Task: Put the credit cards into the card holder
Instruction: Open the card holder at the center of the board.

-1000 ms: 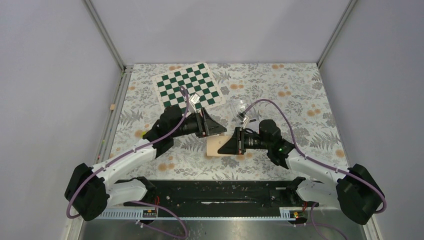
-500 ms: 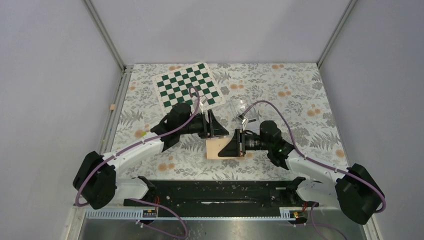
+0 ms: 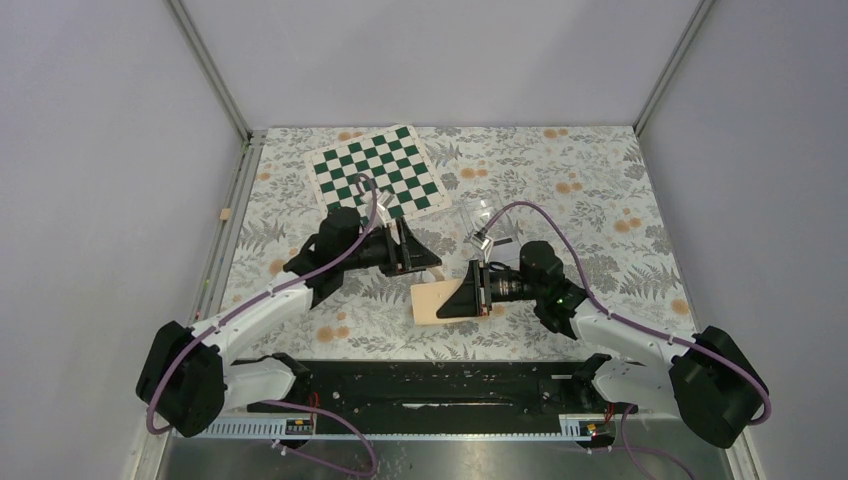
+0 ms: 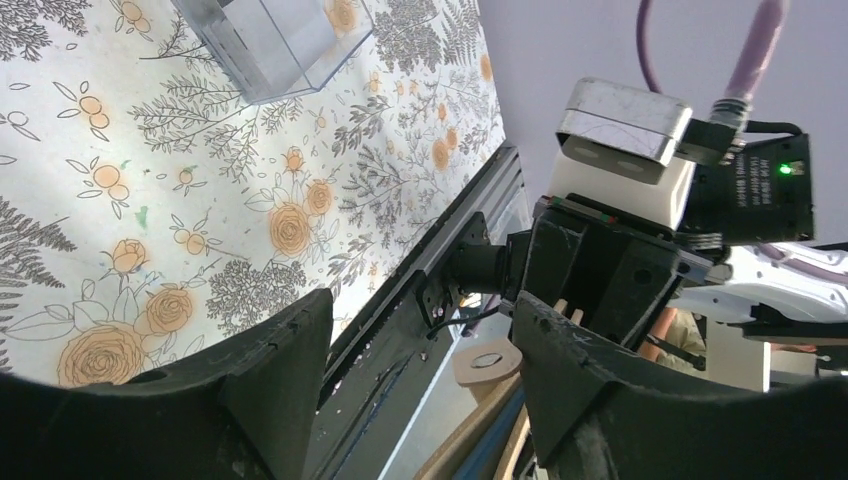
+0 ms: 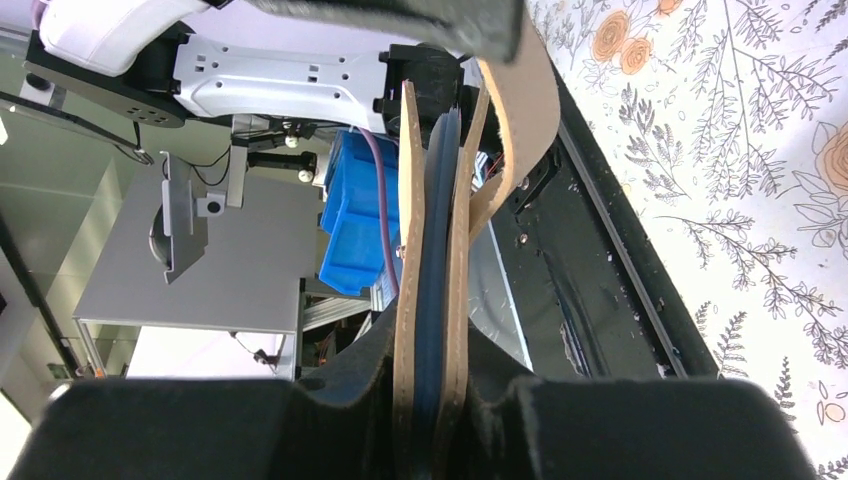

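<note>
The card holder [image 3: 430, 302] is a tan wallet held flat above the table, just in front of centre. My right gripper [image 3: 456, 300] is shut on it. In the right wrist view the wallet [image 5: 432, 290] is clamped between the two fingers, with its blue lining showing between the tan sides and its flap [image 5: 520, 110] curling open. My left gripper [image 3: 424, 256] is open and empty, just behind the wallet. In the left wrist view [image 4: 418, 325] the wallet's snap tab [image 4: 487, 360] shows between its fingers. A credit card is in view in the clear plastic box.
A clear plastic box [image 3: 470, 215] stands behind the grippers and shows in the left wrist view [image 4: 270, 40]. A green and white chessboard mat [image 3: 375, 172] lies at the back left. The black rail [image 3: 440, 385] runs along the near edge.
My left gripper swung right toward the wallet, then drew back left, staying open. My right gripper moved slightly nearer with the wallet in it.
</note>
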You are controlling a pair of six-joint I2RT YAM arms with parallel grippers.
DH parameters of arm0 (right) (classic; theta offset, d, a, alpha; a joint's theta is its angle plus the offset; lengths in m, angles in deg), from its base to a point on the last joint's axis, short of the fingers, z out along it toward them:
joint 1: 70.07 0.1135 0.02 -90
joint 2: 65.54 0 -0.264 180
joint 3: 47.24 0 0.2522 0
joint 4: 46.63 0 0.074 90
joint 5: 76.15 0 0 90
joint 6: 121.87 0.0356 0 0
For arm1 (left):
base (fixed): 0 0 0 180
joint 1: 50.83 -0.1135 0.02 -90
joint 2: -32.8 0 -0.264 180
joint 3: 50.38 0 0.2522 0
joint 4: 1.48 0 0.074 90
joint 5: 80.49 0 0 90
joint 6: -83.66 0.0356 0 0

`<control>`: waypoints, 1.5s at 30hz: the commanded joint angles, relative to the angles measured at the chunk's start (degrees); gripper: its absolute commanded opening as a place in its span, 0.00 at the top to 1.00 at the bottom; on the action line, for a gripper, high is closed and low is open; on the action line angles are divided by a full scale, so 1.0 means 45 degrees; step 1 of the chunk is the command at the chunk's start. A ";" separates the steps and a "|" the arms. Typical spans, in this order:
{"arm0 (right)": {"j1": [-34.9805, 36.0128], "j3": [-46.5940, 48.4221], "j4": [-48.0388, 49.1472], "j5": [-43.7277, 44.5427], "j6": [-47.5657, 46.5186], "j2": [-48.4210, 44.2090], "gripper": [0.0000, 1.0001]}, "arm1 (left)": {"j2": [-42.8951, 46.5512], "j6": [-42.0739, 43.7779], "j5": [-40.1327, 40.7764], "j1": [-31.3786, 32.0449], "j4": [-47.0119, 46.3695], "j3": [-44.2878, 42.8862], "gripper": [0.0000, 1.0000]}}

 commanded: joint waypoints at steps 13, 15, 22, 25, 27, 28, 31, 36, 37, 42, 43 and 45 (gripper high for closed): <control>0.0079 0.0500 0.0614 -0.1858 0.0669 0.0225 1.00 | 0.1843 0.2081 -0.3332 -0.0549 0.0328 0.0005 0.16; 0.0085 0.0519 0.0655 -0.2007 0.0768 0.0247 1.00 | 0.1815 0.2405 -0.3716 -0.0538 0.0626 -0.0083 0.16; 0.0085 0.0754 0.0689 -0.2490 0.0991 0.0446 1.00 | 0.1550 0.3859 -0.3503 -0.0438 0.2745 -0.0733 0.17; 0.0080 0.0827 0.0603 -0.2549 0.0958 0.0551 1.00 | 0.1397 0.3990 -0.3286 -0.0295 0.2856 -0.0967 0.19; 0.0076 0.0859 0.0592 -0.2589 0.0975 0.0586 1.00 | 0.1330 0.3993 -0.3036 -0.0248 0.2869 -0.1060 0.21; 0.0086 0.0860 0.0587 -0.2608 0.0976 0.0597 1.00 | 0.1315 0.3986 -0.2837 -0.0260 0.2868 -0.1082 0.22; 0.0080 0.0863 0.0529 -0.2661 0.0961 0.0571 1.00 | 0.1146 0.3866 -0.2471 -0.0258 0.2758 -0.1109 0.29; 0.0074 0.0838 0.0378 -0.2757 0.0902 0.0540 1.00 | 0.0859 0.3697 -0.1735 -0.0251 0.2655 -0.1168 0.45; 0.0078 0.0833 0.0355 -0.2778 0.0908 0.0532 1.00 | 0.0859 0.3658 -0.1536 -0.0251 0.2639 -0.1164 0.47; 0.0079 0.0722 0.0329 -0.2805 0.0860 0.0450 1.00 | 0.0834 0.3183 -0.1052 -0.0255 0.2037 -0.1031 0.43; 0.0086 0.0708 0.0344 -0.2808 0.0869 0.0446 1.00 | 0.0790 0.3035 -0.1153 -0.0261 0.1765 -0.0968 0.41; 0.0075 0.0676 0.0365 -0.2836 0.0881 0.0448 1.00 | 0.0653 0.2701 -0.1512 -0.0246 0.1207 -0.0853 0.40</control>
